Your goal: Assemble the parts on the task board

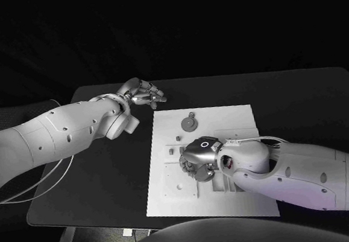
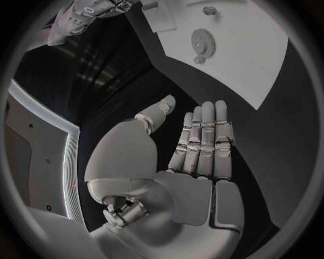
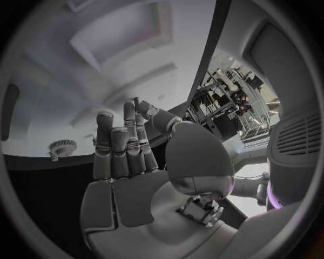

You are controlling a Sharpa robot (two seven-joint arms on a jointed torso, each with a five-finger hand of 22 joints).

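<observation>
Board [image 1: 201,123] lies long axis running away from the robot, bare counter [image 1: 312,101] on both sides. Left robot hand [image 1: 142,92] off its far-left corner, fingers straight, empty. Right robot hand [image 1: 199,157] over board's middle; grip unclear.

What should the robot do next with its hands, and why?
Probably open the right hand and let go of the small part at its fingertips. It hangs over the middle of the task board with a small part most likely in its fingers. The left hand is open off the board's far corner, over the black table, and a gear lies loose on the board.
</observation>
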